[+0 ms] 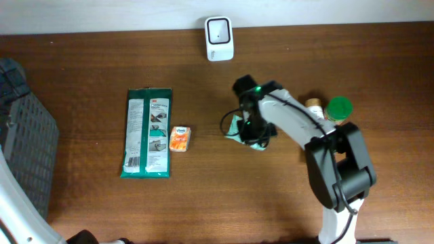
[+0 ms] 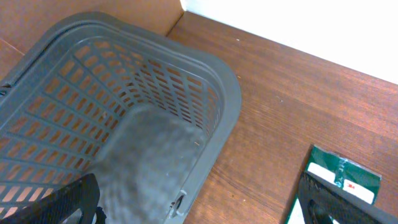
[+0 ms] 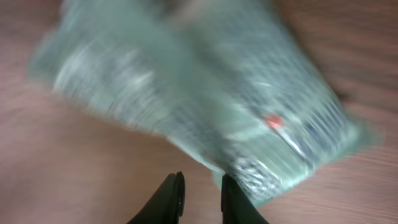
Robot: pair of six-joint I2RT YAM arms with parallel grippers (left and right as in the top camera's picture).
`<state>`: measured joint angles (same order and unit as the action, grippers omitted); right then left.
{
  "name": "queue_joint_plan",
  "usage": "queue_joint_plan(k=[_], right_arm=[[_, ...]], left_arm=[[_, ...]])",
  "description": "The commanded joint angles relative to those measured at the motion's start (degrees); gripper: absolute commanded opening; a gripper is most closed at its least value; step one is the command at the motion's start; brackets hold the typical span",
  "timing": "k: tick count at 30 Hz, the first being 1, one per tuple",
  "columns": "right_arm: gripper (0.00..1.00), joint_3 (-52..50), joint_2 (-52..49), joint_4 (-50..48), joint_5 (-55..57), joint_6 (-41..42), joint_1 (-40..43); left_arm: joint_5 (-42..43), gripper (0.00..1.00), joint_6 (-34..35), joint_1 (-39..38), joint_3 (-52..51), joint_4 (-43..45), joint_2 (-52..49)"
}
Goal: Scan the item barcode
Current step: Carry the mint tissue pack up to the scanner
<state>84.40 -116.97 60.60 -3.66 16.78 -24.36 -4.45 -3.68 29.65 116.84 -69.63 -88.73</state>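
**Packet not yet at the scanner**

The pale green plastic packet [image 1: 234, 129] lies on the brown wooden table [image 1: 224, 196], well apart from the white box-shaped scanner [image 1: 219, 38], on its robot side. The right hand [image 3: 202, 177] hovers at the packet's edge with its fingers close together, and blur hides any grip. The left hand [image 2: 199, 180] gapes wide. Lifting and scanning seem left.

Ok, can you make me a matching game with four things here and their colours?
Things:
1. scanner
2. flat packet
3. small box
4. basket

Colours:
A. grey
B. orange
C. white
D. dark green

Pairs: 1-C, 2-D, 3-B, 4-A
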Motion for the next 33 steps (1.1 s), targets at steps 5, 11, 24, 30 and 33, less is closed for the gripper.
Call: queue_joint_plan(k=[5,11,24,30,33], right_arm=[[0.45,7.6,5.8,-1.2,-12.1,-6.5,14.1],[0.50,3.3,-0.5,-1.4,-24.4,-15.9,20.8],[0.43,-6.0,-7.8,-15.0,-34.7,-11.3,18.2],[0.04,-4.7,-3.7,-15.1,-41.2,-12.1,18.5],[0.04,-0.5,8.9,-10.0,-46.5,-13.5,19.8]], left_arm=[[0.2,0.99,-0.7,0.1,0.1,0.1,0.1],[0.2,0.99,-0.7,0.1,0.1,0.1,0.1],[0.2,0.99,-0.7,0.1,0.1,0.1,0.1],[0.2,0.99,-0.7,0.1,0.1,0.1,0.1],[0.2,0.99,-0.7,0.1,0.1,0.1,0.1]])
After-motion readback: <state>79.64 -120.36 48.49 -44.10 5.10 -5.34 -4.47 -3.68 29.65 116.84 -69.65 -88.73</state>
